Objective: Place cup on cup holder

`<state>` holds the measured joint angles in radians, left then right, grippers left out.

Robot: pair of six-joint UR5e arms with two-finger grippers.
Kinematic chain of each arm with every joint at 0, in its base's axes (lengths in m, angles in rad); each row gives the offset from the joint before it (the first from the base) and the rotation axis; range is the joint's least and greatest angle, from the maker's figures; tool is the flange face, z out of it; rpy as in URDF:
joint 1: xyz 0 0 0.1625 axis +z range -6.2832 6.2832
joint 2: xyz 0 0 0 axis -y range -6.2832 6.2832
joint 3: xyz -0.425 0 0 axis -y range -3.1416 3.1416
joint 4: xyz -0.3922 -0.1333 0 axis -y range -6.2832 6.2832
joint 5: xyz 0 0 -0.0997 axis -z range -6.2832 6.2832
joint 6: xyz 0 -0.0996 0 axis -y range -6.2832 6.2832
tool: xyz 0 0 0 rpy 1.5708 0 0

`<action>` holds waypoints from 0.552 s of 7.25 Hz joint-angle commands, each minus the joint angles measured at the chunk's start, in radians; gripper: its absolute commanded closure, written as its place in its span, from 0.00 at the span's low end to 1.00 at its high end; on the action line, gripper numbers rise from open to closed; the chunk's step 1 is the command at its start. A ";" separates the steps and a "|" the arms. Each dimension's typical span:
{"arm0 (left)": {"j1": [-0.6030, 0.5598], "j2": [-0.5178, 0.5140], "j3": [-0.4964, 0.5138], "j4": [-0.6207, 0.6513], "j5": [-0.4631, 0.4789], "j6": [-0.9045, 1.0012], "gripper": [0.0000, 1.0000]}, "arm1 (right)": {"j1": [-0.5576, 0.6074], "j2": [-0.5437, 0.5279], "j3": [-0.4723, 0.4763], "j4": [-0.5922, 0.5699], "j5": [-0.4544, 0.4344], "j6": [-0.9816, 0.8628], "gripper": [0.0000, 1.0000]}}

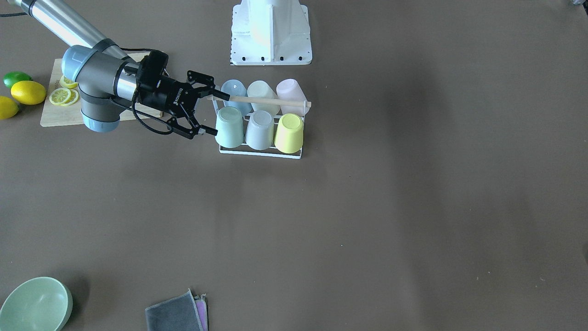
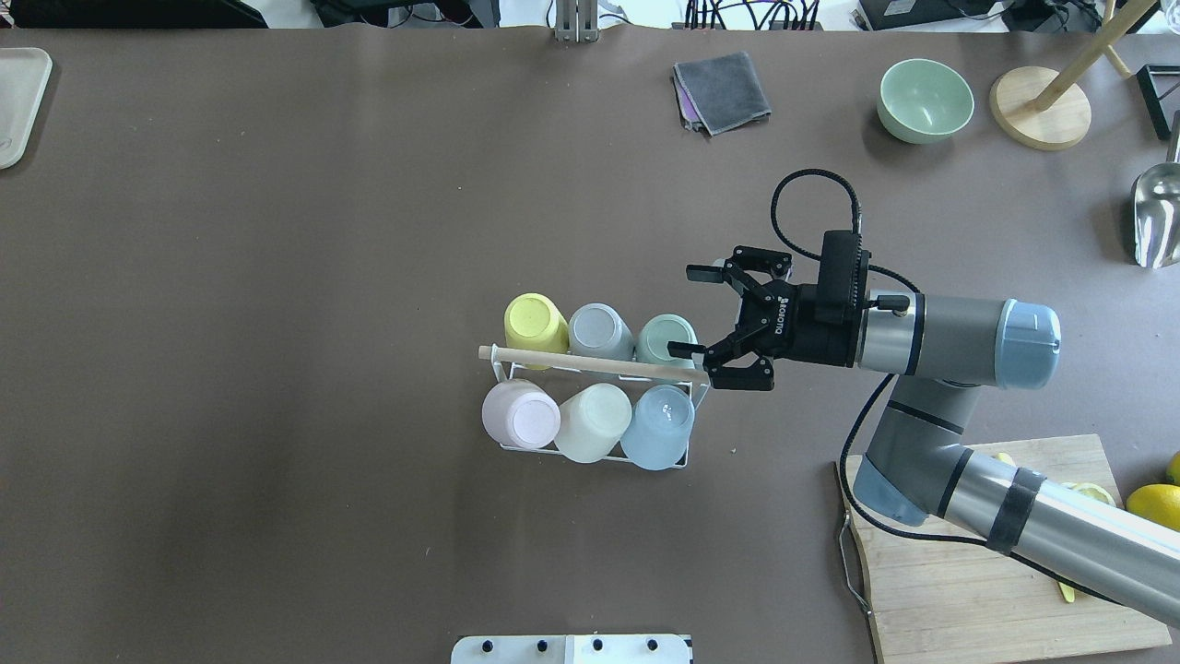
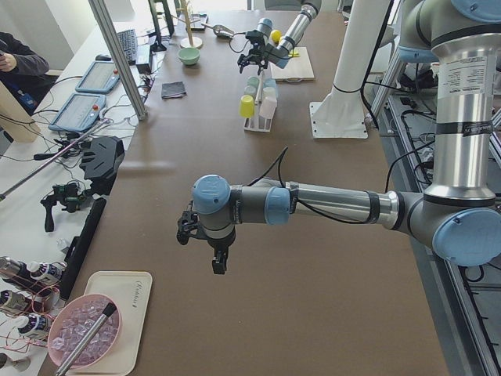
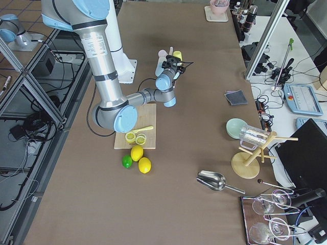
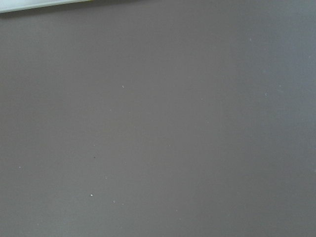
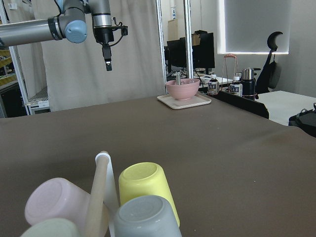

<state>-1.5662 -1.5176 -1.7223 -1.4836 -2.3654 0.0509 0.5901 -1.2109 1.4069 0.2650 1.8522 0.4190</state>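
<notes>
The cup holder (image 2: pixel 590 364), a white wire rack with a wooden rod across its top, stands mid-table with several cups upside down on its prongs. These are the yellow cup (image 2: pixel 535 323), grey cup (image 2: pixel 599 330), mint cup (image 2: pixel 666 337), pink cup (image 2: pixel 521 415), cream cup (image 2: pixel 590 422) and blue cup (image 2: pixel 659 424). My right gripper (image 2: pixel 687 311) is open and empty, lying level at the rack's end beside the mint cup (image 1: pixel 228 127); one fingertip is at the rod's end. My left gripper (image 3: pixel 219 262) hangs over bare table far from the rack, fingers apart and empty; it also shows in the right wrist view (image 6: pixel 106 61).
A wooden cutting board (image 2: pixel 977 553) with lemon slices lies under my right arm, and lemons (image 1: pixel 28 92) lie beside it. A green bowl (image 2: pixel 925 100), grey cloth (image 2: pixel 721 90), wooden stand (image 2: pixel 1042 120) and metal scoop (image 2: pixel 1157 217) sit along the edge opposite the robot base. The robot base (image 1: pixel 271 32) stands behind the rack.
</notes>
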 commanded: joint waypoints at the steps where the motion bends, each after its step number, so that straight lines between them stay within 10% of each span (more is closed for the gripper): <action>1: -0.003 -0.007 0.000 -0.001 -0.002 0.001 0.01 | 0.109 -0.031 0.001 -0.062 0.175 0.009 0.00; 4: -0.008 0.004 -0.032 -0.001 -0.009 0.004 0.01 | 0.295 -0.070 0.015 -0.290 0.430 0.009 0.00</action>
<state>-1.5706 -1.5179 -1.7348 -1.4849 -2.3722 0.0541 0.8184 -1.2537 1.4119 0.0715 2.2114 0.4278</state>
